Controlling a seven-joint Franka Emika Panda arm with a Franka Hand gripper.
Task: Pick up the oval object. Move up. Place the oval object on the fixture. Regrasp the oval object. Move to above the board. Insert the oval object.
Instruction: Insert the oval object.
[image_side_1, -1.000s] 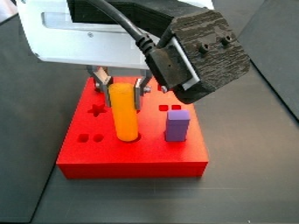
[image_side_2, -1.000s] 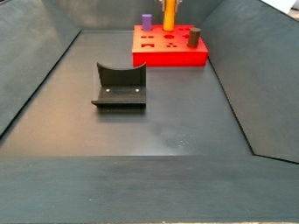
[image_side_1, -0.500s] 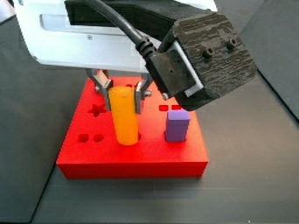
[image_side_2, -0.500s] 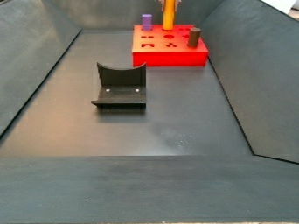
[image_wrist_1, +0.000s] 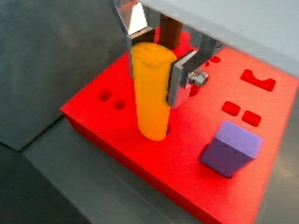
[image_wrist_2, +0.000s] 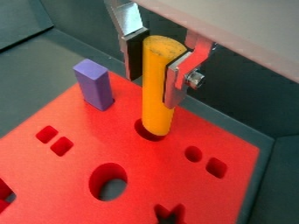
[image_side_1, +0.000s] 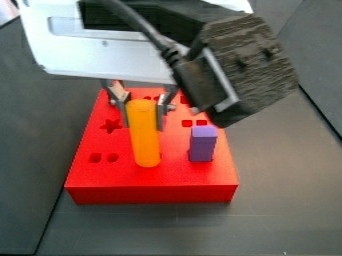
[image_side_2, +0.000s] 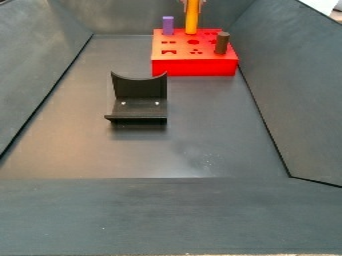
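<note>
The oval object (image_wrist_1: 152, 87) is a yellow-orange peg held upright with its lower end over a hole of the red board (image_wrist_1: 122, 150). It also shows in a wrist view (image_wrist_2: 158, 87) and in both side views (image_side_1: 143, 135) (image_side_2: 194, 14). My gripper (image_wrist_1: 158, 63) is above the board, and its two silver fingers press on opposite sides of the peg's top, as the wrist view (image_wrist_2: 155, 70) and the side view (image_side_1: 140, 103) also show. The fixture (image_side_2: 136, 98) stands empty on the floor in front of the board (image_side_2: 194, 62).
A purple block (image_wrist_1: 230, 149) stands upright in the board close beside the peg, also in a side view (image_side_1: 202, 142). A short brown cylinder (image_side_2: 223, 41) stands at the board's other end. Sloped dark walls (image_side_2: 54, 90) enclose the floor.
The peg is still over the board's hole, slightly shifted from a second ago. The gripper has stayed around its top, and the wrist camera block has shifted a little.
</note>
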